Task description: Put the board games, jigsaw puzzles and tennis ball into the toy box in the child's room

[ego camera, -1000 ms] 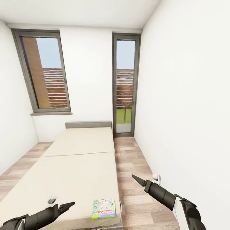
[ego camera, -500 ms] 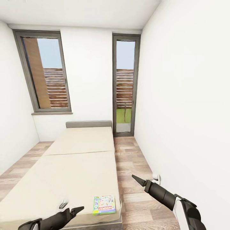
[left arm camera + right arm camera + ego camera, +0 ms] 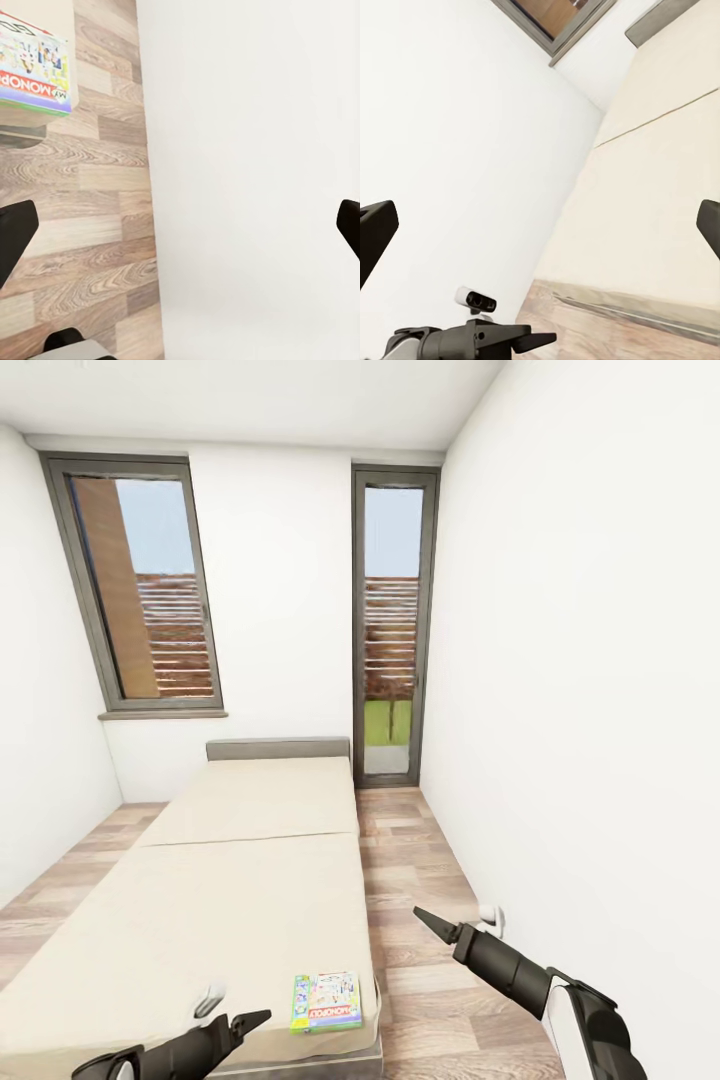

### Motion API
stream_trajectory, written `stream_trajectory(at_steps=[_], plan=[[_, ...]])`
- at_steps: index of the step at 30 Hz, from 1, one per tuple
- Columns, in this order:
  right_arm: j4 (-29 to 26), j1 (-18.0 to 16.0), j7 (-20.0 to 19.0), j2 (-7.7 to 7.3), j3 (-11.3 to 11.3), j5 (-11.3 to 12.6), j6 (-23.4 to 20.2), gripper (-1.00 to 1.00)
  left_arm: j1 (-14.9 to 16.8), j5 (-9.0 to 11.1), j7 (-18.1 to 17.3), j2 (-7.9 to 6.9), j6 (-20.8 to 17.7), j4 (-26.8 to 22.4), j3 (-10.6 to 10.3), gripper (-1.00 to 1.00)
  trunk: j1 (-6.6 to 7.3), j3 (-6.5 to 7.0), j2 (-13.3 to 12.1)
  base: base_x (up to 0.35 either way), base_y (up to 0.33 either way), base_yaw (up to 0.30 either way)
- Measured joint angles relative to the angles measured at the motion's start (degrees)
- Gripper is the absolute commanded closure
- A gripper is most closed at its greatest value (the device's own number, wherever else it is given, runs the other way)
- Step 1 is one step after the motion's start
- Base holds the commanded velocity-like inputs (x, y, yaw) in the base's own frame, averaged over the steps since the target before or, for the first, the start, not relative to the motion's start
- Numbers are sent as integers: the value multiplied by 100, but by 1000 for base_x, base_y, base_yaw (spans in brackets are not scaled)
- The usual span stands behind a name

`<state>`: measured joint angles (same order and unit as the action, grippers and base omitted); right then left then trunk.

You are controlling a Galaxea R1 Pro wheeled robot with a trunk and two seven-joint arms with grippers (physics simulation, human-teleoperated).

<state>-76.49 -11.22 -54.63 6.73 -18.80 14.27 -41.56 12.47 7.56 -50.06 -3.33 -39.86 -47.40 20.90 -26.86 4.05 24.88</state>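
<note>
Both claws are empty and hang in the air near the foot of the bed (image 3: 240, 860). Left claw (image 3: 250, 1021) is low over the near corner of the mattress; in the left wrist view its two dark fingertips (image 3: 15, 232) stand far apart at the two edges of the picture, so it is open. Right claw (image 3: 425, 920) is over the wooden floor (image 3: 410, 880), between the bed and the white wall (image 3: 590, 710); in the right wrist view its fingertips (image 3: 375, 232) are also wide apart, so it is open too.

One game (image 3: 326, 1001) lies flat on the mattress, just beside the left claw on the side toward the right claw, and close to the near edge and the floor-side edge of the bed. Its cover is green and white with a red band and small cartoon pictures. From the left wrist camera the same game (image 3: 34, 64) is seen ahead of the fingers, and the word MONOPOLY can be read on the band. It touches nothing except the mattress, and neither claw touches it.

Far beyond both claws, past the headboard (image 3: 278, 749), are a window (image 3: 140, 590) and a tall glass door (image 3: 390, 630). In the right wrist view the left claw (image 3: 536, 339) appears low, dark, in front of the white wall and the wooden floor.
</note>
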Motion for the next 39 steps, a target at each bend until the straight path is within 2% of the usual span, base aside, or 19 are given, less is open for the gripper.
stream_trajectory(at_steps=[8, 14, 20, 21, 24, 26, 32, 34, 39], plan=[[-31, 2, -7, -25, -5, 53, -22, -100, 7, 43, -51, 1, -7, 0, 7, -100, 0, 0, 0, 0, 0, 0], [-47, 0, -8, -41, -5, 180, -31, -100, 27, 282, -47, -13, -40, -1, 34, -100, -109, -89, 199, 0, 0, 0], [-56, 4, -9, -51, -15, 308, -38, -100, 352, 892, -28, -48, -211, 18, 47, -100, -241, -197, 440, 0, 0, 0], [-56, 4, -9, -55, -18, 353, -47, -100, 441, 1085, -3, -47, -326, 38, 49, -100, -263, -215, 480, 0, 0, 0], [-55, 4, -9, -61, -25, 428, -78, -100, 524, 1276, 68, -31, -449, 107, 52, -100, -329, -269, 600, 0, 0, 0], [-54, 7, -7, -67, -29, 504, -115, -100, 576, 1401, 243, -14, -518, 300, 52, -100, -373, -305, 680, 0, 0, 0], [-51, 14, -2, -71, -32, 556, -152, -100, 608, 1495, 587, 3, -466, 781, 58, -100, -505, -413, 921, 0, 0, 0], [-51, 15, -1, -71, -32, 562, -165, -100, 610, 1517, 634, 5, -291, 950, 59, -100, -549, -446, 999, 0, 0, 0], [-49, 14, 9, -72, -33, 563, -239, -100, 610, 1532, 666, 27, -144, 1288, 58, -100, -658, -529, 1196, 0, 0, 0]])
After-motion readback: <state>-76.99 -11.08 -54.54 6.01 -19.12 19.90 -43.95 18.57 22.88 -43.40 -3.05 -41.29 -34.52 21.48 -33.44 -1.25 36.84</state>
